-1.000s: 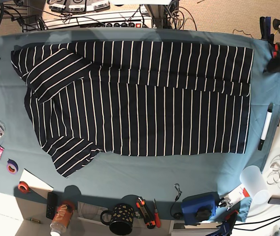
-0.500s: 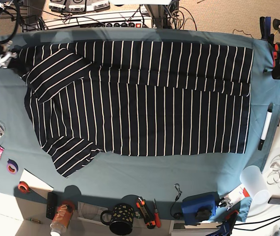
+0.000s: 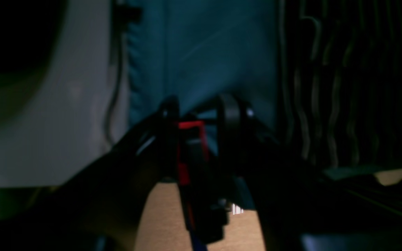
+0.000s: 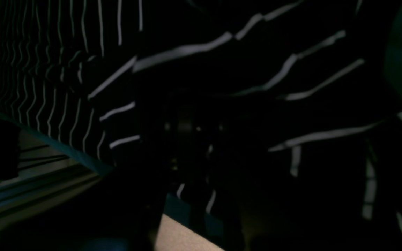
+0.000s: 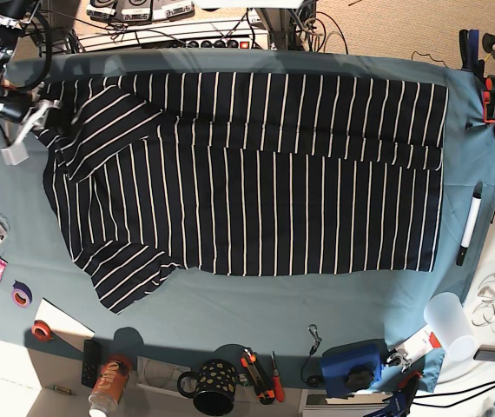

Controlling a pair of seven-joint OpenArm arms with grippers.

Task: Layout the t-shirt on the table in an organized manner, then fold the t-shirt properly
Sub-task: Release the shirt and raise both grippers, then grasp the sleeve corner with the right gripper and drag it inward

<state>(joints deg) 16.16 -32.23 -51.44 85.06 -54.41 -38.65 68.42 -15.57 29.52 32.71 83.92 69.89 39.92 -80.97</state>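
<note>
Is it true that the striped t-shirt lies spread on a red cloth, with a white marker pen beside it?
Not quite. The cloth covering the table is teal-blue, not red, as the base view shows. The rest holds: the striped t-shirt lies spread on it, with a white marker pen beside it.

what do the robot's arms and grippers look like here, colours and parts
Both are mostly black. The right gripper has pale grey or white finger parts, and black cables loop above its arm. The left gripper has two dark rounded fingers and the red seen between them is a separate thing at the table's edge; in the base view it is a black block at the table's edge with red just above it.
</note>
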